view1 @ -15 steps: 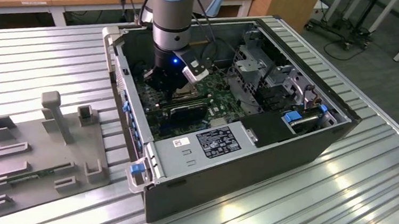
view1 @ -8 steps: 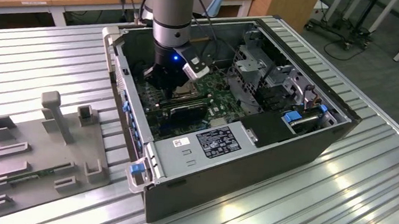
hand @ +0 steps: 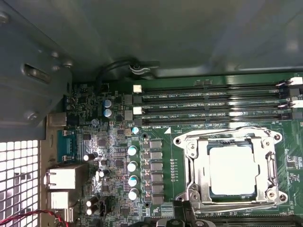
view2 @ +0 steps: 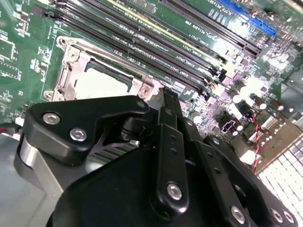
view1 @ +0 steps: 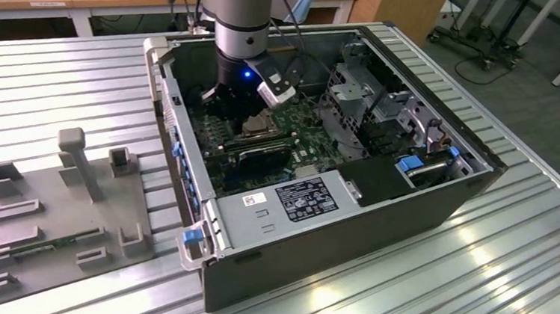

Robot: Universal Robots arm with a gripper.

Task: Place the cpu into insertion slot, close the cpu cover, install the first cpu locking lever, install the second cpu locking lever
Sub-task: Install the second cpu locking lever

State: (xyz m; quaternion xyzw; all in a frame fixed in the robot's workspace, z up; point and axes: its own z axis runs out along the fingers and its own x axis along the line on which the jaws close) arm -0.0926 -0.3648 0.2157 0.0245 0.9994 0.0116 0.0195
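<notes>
Fingers [view2: 163, 101]: they are clenched; they hang just above the socket's near edge. Looking across the exterior view from its left, you have the grooved surface [view1: 55, 87], a grey fixture [view1: 56, 214], then the open computer case [view1: 354, 230] with the arm [view1: 236, 18] reaching inside. In both wrist views the cpu [hand: 233, 170] sits in the insertion slot [hand: 191, 165], the cpu cover [hand: 272, 165] lying around it, memory slots [hand: 213, 101] just beside.
</notes>
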